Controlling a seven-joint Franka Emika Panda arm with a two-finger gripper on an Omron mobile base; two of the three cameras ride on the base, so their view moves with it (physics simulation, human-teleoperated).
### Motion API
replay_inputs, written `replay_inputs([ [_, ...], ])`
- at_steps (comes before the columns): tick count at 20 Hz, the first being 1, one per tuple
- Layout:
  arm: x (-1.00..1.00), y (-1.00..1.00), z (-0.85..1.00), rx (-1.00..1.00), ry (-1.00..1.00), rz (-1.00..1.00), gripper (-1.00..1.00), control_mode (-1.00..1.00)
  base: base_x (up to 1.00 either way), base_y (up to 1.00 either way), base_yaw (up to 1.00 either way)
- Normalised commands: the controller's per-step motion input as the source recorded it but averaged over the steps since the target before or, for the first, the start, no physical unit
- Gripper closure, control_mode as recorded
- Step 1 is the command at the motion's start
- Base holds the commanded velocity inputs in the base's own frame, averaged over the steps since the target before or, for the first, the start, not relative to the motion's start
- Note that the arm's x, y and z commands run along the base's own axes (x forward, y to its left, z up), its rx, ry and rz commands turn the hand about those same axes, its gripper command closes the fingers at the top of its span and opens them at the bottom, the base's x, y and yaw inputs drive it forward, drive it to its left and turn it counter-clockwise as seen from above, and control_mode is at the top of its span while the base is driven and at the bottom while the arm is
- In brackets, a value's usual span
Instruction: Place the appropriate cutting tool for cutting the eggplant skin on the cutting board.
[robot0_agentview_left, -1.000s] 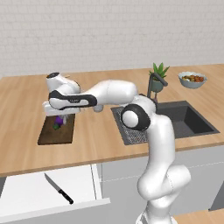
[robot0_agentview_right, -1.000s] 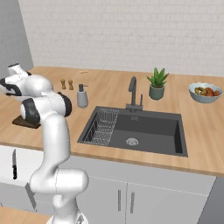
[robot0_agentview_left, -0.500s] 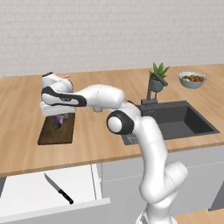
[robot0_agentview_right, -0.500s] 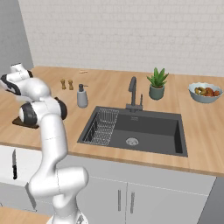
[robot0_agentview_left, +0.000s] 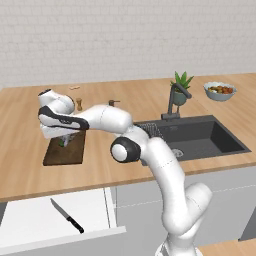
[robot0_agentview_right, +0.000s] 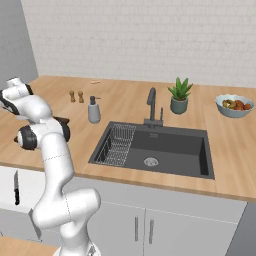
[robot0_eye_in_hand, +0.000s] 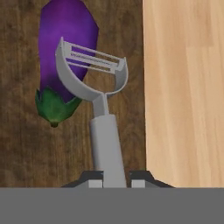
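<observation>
hand view: the gripper (robot0_eye_in_hand: 114, 180) is clamped tight on the lower end of the peeler (robot0_eye_in_hand: 97, 103), one dark finger on each side of its slim grey handle. the handle runs straight out from the hand, and the wide y-shaped head with its slotted blade hangs ahead of the fingers, over the eggplant (robot0_eye_in_hand: 64, 57). the eggplant lies on the cutting board (robot0_eye_in_hand: 26, 148) in front of the hand, green cap nearest the fingers, purple body pointing away. bare counter (robot0_eye_in_hand: 188, 87) runs along the hand's right side.

the peeler looks light and rigid, probably smooth metal or hard plastic, so it may be apt to twist or slip in a narrow pinch. the handle is the sensible place to hold; the head is thin and carries the edge. the eggplant looks glossy and rounded and would likely roll if nudged.

no brand, label or writing can be read on any of these things.

from the left base view, the hand hovers above the board (robot0_agentview_left: 64, 154).
</observation>
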Motion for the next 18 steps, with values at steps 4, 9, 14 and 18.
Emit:
replay_inputs([
  [4,0.0,-0.07,-0.18,0.0,0.0,0.0,1.0,-1.0,0.0,0.0,0.0],
  [9,0.0,-0.04,-0.29,0.0,0.0,0.0,1.0,-1.0,0.0,0.0,0.0],
  [14,0.0,0.0,-0.28,0.0,0.0,0.01,1.0,-1.0,0.0,0.0,0.0],
  [18,-0.01,0.07,-0.15,0.0,0.09,0.01,-1.0,-1.0,0.0,0.0,0.0],
])
